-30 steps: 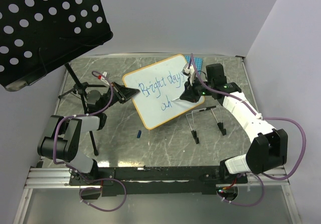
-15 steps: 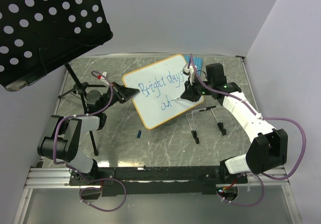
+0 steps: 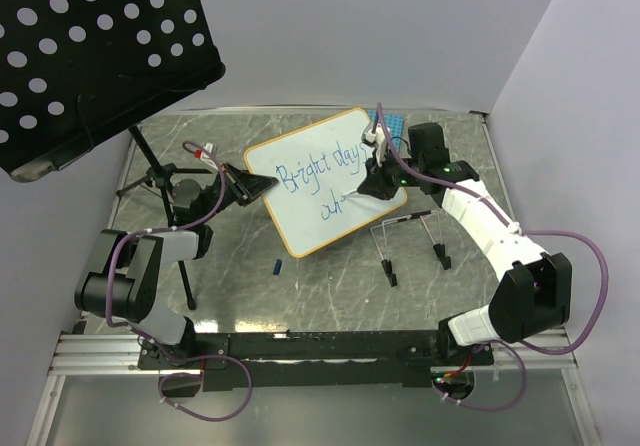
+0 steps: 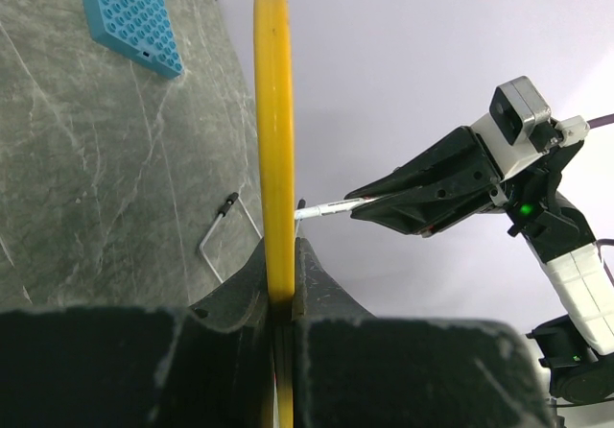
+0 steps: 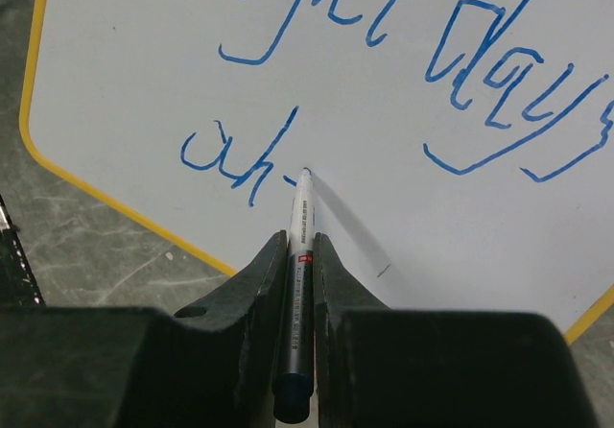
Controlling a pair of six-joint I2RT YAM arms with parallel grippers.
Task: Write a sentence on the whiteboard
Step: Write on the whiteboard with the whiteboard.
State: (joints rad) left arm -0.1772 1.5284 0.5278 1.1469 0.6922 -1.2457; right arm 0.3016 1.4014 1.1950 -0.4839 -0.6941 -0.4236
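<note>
Right wrist: marker (image 5: 301, 207) seemingly on whiteboard (image 5: 115, 54)

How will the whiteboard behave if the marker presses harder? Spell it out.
The whiteboard is probably stiff: seen edge-on from the left wrist, its rim runs straight. It may pivot, since the left pincer clamps only one edge. Its glossy face likely lets the marker slide easily.

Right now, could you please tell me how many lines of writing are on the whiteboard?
2. The upper line, "Bright days", runs across the whiteboard; the unfinished lower line sits beneath it, at the marker tip.
</note>
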